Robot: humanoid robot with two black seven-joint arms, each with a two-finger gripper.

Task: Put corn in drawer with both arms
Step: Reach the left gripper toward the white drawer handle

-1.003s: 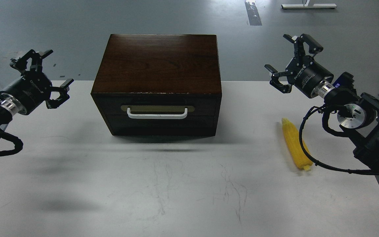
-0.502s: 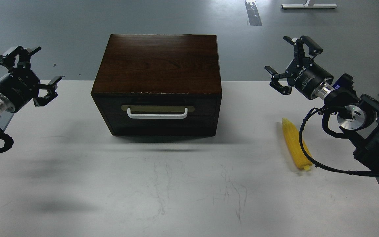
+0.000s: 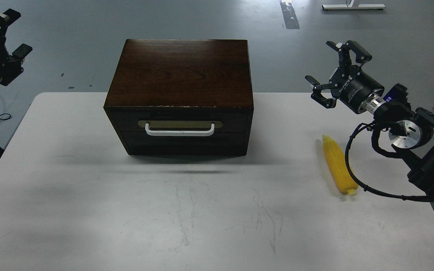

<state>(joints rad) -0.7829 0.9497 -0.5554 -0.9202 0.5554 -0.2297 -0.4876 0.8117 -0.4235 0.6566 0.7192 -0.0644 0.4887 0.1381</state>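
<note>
At about 4 o'clock on the surface, corn (image 3: 339, 165): lies flat and free, nothing touching it, narrow tip toward 12 o'clock and blunt end toward 5 o'clock
Corn look: bright yellow, long and tapered, bumpy kernel rows; a black cable from the right arm crosses in front of its right edge
Why it lies there: on my reading, it sits on the right arm's side so that arm can take it while the other deals with the drawer
Drawer (image 3: 179, 120): closed flush in the dark wooden box (image 3: 181, 71) at 12 o'clock, its white bar handle (image 3: 179, 131) on a brass plate facing me; well apart from the corn, off to the corn's 10 o'clock
Task so far: nothing begun to judge by the layout, since the drawer is shut and the corn is outside it
Right hand (image 3: 333, 71): fingers spread, holding nothing, hanging in the air toward 2 o'clock, beyond the corn's tip and above it
Left hand (image 3: 0, 41): far out at 10 o'clock near the view's edge, off the surface and well apart from the handle; fingers look spread and carry nothing
Surface (image 3: 126, 210): white and scuffed, bearing only the box and the corn
Next need: probably the handle pulled first, then the corn gripped across its middle
</note>
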